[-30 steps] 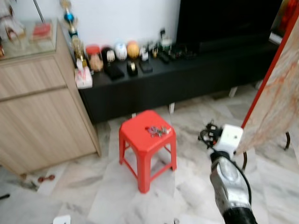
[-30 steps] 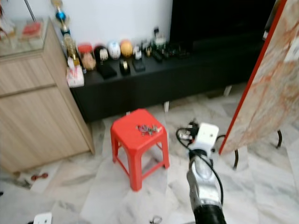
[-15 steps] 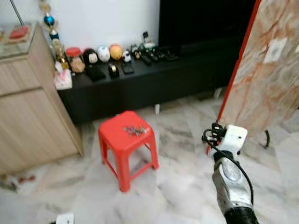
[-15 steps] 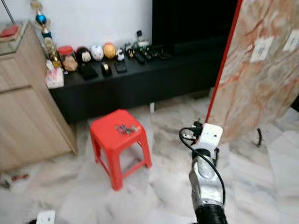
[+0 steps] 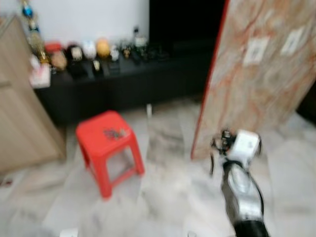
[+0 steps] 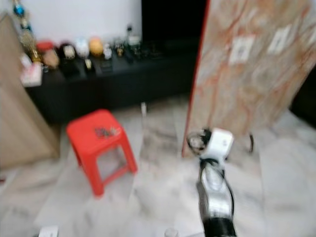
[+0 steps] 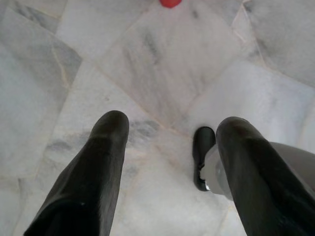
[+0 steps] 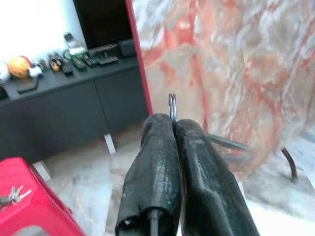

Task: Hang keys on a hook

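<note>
Fingers (image 8: 157,162) of your right gripper (image 8: 173,129) are pressed together, pinching a thin metal ring (image 8: 172,107) whose loop pokes out just past the tips, in the middle of the right wrist picture. Whether keys hang from that ring you cannot tell. In the blurred head pictures you see the right arm (image 5: 241,190) rising from the bottom edge, right of center, with its white wrist block held in front of the foot of a tall marbled panel (image 5: 261,69) with a red edge that leans across the right half of the frame.

Your left gripper (image 7: 170,132) points straight down at the pale marble floor (image 7: 162,64), its two black fingers spread wide apart with nothing between them. A dark foot of the robot (image 7: 203,157) shows on the floor between the fingers, nearer the one on the picture's right.

A bunch of keys (image 5: 113,133) lies on top of the red stool (image 5: 106,148), left of center in the head pictures and well apart from both grippers; you see the same keys at the lower left corner of the right wrist picture. Behind the stool runs a long black cabinet (image 5: 123,81) with small ornaments (image 5: 84,51) lined along its top, and a wooden cupboard (image 5: 19,108) stands at the left edge.
</note>
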`<state>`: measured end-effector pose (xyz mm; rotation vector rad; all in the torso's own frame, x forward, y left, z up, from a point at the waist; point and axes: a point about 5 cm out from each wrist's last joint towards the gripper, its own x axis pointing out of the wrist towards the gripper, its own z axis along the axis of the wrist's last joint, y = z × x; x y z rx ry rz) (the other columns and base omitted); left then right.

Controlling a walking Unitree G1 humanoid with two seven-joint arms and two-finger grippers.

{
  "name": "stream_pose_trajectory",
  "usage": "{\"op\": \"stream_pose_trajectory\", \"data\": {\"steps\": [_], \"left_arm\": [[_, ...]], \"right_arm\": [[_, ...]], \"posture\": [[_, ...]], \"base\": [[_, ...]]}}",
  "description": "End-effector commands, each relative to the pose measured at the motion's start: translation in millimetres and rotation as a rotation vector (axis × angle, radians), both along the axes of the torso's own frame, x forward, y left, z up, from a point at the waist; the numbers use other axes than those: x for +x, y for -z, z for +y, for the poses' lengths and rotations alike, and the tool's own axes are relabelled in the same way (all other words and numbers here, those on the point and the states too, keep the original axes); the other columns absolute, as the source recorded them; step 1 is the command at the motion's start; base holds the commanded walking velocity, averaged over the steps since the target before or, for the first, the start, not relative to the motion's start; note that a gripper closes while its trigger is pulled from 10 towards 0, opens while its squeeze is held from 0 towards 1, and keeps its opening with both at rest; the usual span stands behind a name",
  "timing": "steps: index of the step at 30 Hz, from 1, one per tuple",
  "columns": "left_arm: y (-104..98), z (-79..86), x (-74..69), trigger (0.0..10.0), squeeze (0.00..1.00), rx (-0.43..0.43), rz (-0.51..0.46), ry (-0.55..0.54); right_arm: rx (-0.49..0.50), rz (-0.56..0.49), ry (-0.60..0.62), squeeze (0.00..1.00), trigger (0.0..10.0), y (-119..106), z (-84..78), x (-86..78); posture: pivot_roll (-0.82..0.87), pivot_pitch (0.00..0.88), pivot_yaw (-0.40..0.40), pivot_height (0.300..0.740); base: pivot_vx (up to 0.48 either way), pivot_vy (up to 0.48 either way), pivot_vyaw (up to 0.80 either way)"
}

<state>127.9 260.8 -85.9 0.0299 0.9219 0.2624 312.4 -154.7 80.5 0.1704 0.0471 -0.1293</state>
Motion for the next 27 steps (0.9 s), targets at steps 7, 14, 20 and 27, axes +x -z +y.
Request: {"op": "stream_pose_trajectory", "data": {"steps": [7, 14, 20, 27], "left_arm": [[2.1, -3.1, -1.3, 10.0, 0.0, -0.014, 0.019, -0.008], [3.0, -4.9, -2.2, 10.0, 0.0, -0.017, 0.024, -0.006], [3.3, -5.8, -2.2, 10.0, 0.0, -0.018, 0.024, -0.006], [3.4, -6.3, -2.3, 10.0, 0.0, -0.033, 0.02, -0.01]], "right_arm": [[-0.001, -0.01, 0.029, 0.0, 10.0, -2.2, -7.0, -0.2], [0.003, -0.01, 0.031, 0.0, 10.0, -2.0, -6.2, -0.4], [0.002, -0.009, 0.033, 0.0, 10.0, -1.7, -7.0, -0.6], [0.001, -0.008, 0.04, 0.0, 10.0, -1.7, -8.5, -1.2]], "posture": [[-0.04, 0.0, -0.003, 0.74], [-0.04, 0.0, -0.003, 0.74], [-0.04, 0.0, -0.005, 0.74], [-0.05, 0.0, -0.007, 0.74]], "base": [[0.0, -0.389, 0.0], [0.0, -0.389, 0.0], [0.0, -0.281, 0.0], [0.0, 0.0, 0.0]]}}
